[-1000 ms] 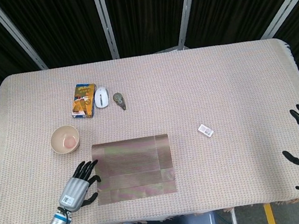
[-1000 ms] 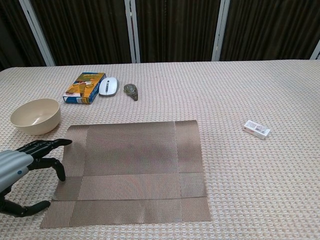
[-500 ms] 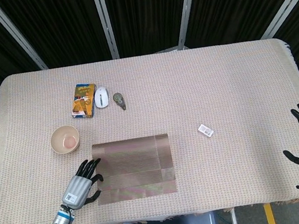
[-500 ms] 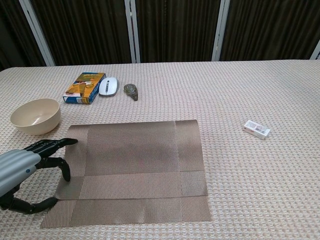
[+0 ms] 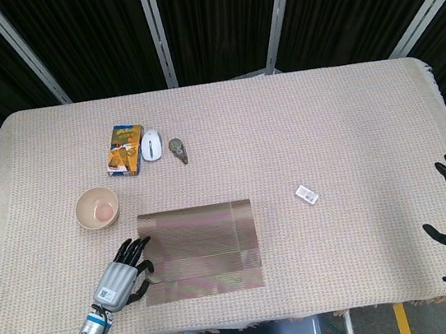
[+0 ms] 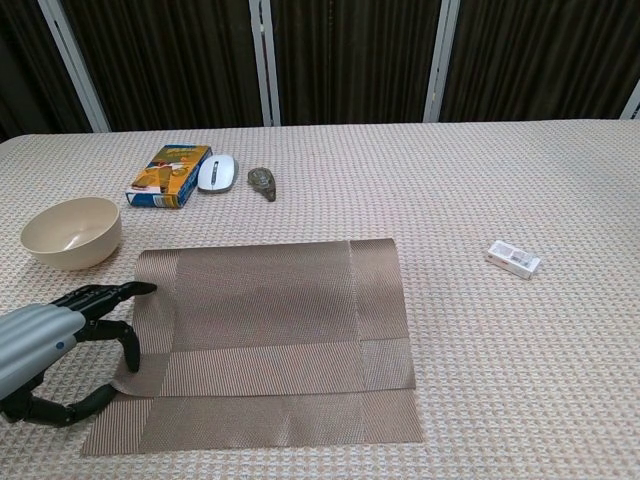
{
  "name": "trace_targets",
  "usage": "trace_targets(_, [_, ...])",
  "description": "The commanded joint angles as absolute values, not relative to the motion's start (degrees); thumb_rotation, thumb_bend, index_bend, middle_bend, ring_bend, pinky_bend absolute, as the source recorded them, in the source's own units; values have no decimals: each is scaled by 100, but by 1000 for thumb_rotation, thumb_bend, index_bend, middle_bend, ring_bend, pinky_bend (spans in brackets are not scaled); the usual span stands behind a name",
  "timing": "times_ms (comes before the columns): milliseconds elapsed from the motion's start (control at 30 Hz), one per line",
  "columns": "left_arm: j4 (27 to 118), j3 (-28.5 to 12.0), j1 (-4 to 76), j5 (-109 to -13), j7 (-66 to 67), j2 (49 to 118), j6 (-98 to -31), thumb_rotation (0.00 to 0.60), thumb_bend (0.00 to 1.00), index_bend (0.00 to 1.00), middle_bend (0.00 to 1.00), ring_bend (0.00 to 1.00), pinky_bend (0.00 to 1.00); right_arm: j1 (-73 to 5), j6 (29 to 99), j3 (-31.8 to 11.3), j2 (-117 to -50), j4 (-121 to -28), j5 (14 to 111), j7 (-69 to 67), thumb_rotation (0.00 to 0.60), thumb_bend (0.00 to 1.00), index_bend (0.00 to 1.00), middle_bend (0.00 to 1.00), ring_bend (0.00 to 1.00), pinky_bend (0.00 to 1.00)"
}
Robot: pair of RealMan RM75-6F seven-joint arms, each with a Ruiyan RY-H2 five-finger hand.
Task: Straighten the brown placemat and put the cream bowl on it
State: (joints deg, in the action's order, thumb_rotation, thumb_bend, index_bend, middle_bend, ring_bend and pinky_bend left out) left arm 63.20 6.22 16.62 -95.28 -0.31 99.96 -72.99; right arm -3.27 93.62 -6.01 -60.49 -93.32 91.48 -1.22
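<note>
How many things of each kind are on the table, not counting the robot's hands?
Bowl: 1, the cream bowl
Placemat: 1, the brown placemat
Boxes: 2, the orange and blue box and the small white box
Computer mouse: 1, the white mouse
Small dark object: 1
Total: 6

My left hand [image 6: 55,345] sits at the left edge of the brown placemat [image 6: 270,335], fingers [image 6: 118,292] reaching onto the mat and thumb curled under the edge, which lifts a little there. The mat's near strip lies in line with the rest. The cream bowl [image 6: 70,232] stands upright just beyond my hand, off the mat. Farther back lie a blue and orange box [image 6: 170,175], a white mouse [image 6: 216,172] and a small dark object [image 6: 263,182]; a small white packet [image 6: 514,259] lies well right
</note>
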Motion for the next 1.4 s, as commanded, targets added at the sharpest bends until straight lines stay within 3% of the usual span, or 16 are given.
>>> trace_targets(33, [6262,635,1652,-9507,-89,10031,-7290,600,422,474,0,0,0,-325,9365,-602,-6049,-9334,9145,-124,600,0,0,0,0,0])
trace_targets(233, [6174,657,1647,-9525,-211,10082,-7336,600,441,588,0,0,0,-324,9365,-600,-6041,-9338,9147,-145,600,0,0,0,0,0])
trace_targets(667, [6488,571,1759,-9477,-449,9983,-7300,600,469,656,0,0,0,-318,9384,-593,-6038,-9346,9174,-144,600,0,0,0,0,0])
trace_targets(900, [7271,-16,2284,-9266,-493,9688,-6993,600,462,667,0,0,0,-334,9336,-627,-6084,-9316,9077,-46,600,0,0,0,0,0])
trace_targets(1067, [7778,-692,2819,-8851,-526,9408,-6499,600,462,670,0,0,0,-368,9254,-682,-6141,-9282,8932,100,600,0,0,0,0,0])
trace_targets(1400, [7402,-1956,3776,-7508,-453,9228,-5472,600,469,691,0,0,0,-447,9079,-777,-6276,-9205,8654,419,600,0,0,0,0,0])
